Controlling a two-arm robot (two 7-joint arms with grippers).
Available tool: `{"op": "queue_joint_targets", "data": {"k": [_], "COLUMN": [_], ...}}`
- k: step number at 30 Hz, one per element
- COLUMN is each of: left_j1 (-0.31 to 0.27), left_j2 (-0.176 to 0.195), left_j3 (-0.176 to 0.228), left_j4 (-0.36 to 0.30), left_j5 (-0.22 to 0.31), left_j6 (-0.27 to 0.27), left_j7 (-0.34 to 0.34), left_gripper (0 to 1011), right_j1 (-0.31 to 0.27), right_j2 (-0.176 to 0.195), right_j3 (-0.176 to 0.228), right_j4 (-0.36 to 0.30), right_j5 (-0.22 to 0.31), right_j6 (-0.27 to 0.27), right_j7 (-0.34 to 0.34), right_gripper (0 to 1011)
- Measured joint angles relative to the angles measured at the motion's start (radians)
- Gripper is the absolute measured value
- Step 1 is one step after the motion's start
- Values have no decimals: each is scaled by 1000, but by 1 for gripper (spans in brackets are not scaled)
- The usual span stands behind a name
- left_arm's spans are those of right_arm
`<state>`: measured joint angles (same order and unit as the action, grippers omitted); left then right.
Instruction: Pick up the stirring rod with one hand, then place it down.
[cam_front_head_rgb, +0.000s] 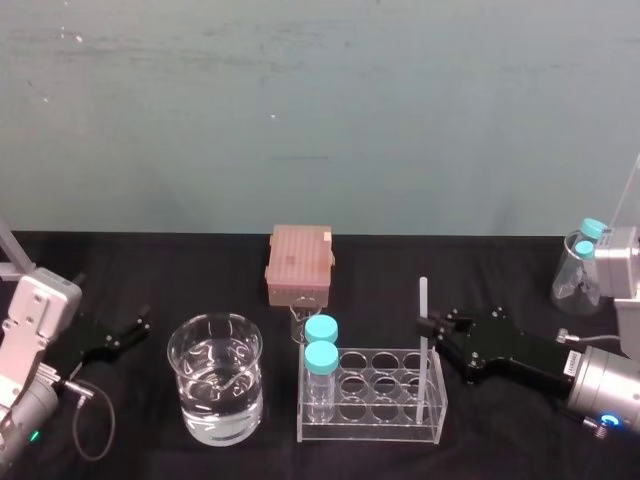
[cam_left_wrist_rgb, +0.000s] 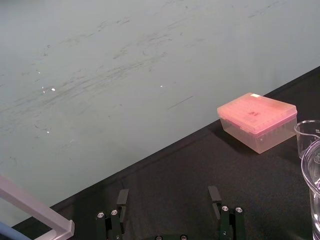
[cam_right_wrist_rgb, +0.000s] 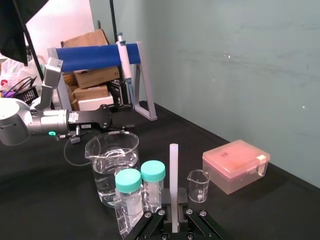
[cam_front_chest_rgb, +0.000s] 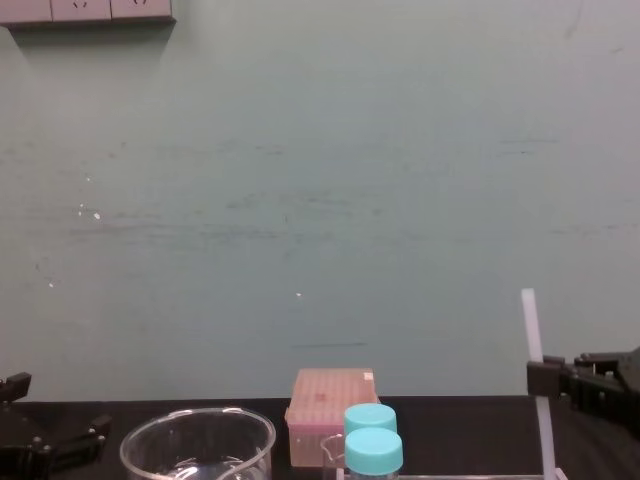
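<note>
Translucent matt stirring rod (cam_front_head_rgb: 422, 298); clear glossy beaker (cam_front_head_rgb: 192, 402).

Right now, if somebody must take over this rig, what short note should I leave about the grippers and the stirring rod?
Right gripper: fingers shut on the stirring rod, which it holds upright at the right end of the clear tube rack.
Left gripper: open, parked at the left of the table, apart from the water beaker, touching nothing.
Done: the rod is grasped. Its lower end is down in the rack.
Left: release it.
</note>
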<state>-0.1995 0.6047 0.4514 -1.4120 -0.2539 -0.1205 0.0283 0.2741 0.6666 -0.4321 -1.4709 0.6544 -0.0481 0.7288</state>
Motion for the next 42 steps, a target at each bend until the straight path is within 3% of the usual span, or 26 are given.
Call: {"op": "queue_joint_targets", "data": {"k": [17, 20, 29, 32, 42], "left_j1": [0, 0, 0, 0, 0], "left_j2": [0, 0, 0, 0, 0], "left_j3": [0, 0, 0, 0, 0], "left_j4": [0, 0, 0, 0, 0], "left_j5": [0, 0, 0, 0, 0], "left_j6": [0, 0, 0, 0, 0], "left_j7": [0, 0, 0, 0, 0], "left_gripper": [1005, 1005, 1005, 1005, 1005], "right_j1": [-1, -1, -1, -1, -1], "right_j2": [-7, -7, -6, -6, -6], "right_j3": [-6, -6, -5, -5, -4], "right_j4": [10, 10, 10, 10, 9], "right_j5": [-7, -7, -7, -6, -6], "right_j6": [4, 4, 3, 3, 2], "right_j7": [-7, -7, -6, -6, -6], "right_gripper": [67, 104, 342, 484, 788]}}
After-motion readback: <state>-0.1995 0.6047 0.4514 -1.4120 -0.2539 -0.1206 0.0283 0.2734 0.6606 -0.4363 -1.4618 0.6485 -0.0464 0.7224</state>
